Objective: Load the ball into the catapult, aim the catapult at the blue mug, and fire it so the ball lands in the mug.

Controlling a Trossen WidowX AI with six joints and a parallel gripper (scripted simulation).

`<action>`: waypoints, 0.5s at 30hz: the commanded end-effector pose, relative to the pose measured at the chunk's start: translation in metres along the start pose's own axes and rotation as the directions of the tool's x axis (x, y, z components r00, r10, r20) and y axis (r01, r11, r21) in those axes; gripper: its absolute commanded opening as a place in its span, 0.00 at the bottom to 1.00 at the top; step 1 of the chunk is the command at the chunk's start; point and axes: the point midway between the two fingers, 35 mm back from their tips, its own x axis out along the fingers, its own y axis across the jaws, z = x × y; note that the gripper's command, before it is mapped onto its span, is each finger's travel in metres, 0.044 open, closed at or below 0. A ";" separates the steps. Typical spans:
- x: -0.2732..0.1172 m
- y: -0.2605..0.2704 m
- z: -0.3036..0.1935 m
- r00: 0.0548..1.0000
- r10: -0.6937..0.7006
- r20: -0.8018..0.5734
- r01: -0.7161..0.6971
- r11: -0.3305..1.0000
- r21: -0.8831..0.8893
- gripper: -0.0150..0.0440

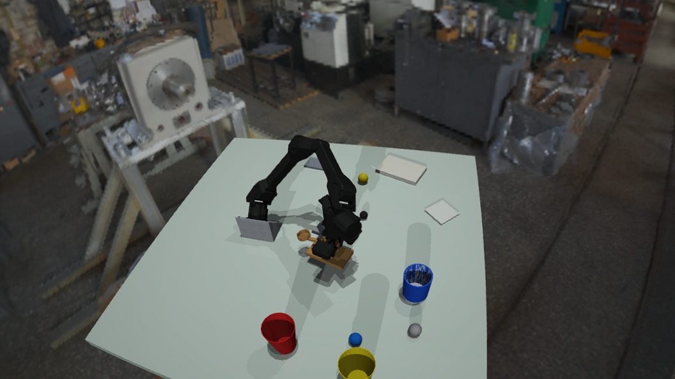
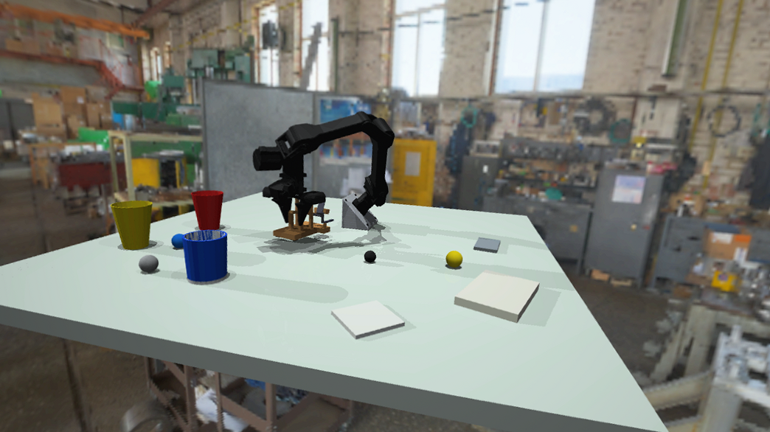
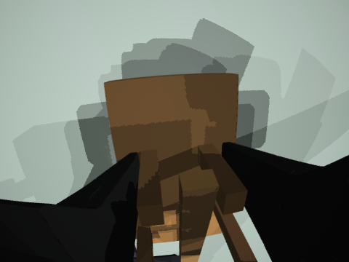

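The wooden catapult [image 1: 342,257] [image 2: 292,233] [image 3: 149,102] is held a little above the table, its shadow apart below it. My gripper [image 1: 333,245] [image 2: 294,218] [image 3: 181,155] is shut on the catapult's upright posts, one finger on each side. The catapult's round cup [image 1: 304,235] sticks out toward the arm's base and shows no ball. The blue mug [image 1: 415,289] [image 2: 206,258] stands upright on the table, apart from the catapult. Four-coloured loose balls lie on the table: yellow [image 1: 363,177] [image 2: 454,258], black [image 1: 363,214] [image 2: 369,256], blue [image 1: 355,338] [image 2: 177,241] and grey [image 1: 414,329] [image 2: 148,263].
A red cup [image 1: 283,342] [image 2: 208,209] and a yellow cup [image 1: 358,375] [image 2: 133,226] stand beyond the catapult. A thick pale block [image 1: 401,169] [image 2: 496,293], a thin white tile [image 1: 441,211] [image 2: 366,318] and a grey tile [image 2: 486,244] lie flat on the table.
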 end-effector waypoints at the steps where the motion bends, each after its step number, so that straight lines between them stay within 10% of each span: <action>1: -0.014 0.001 0.000 1.000 -0.006 0.006 0.006 1.000 -0.005 0.25; 15: 0.007 0.001 0.002 1.000 -0.005 0.006 0.005 1.000 -0.004 0.25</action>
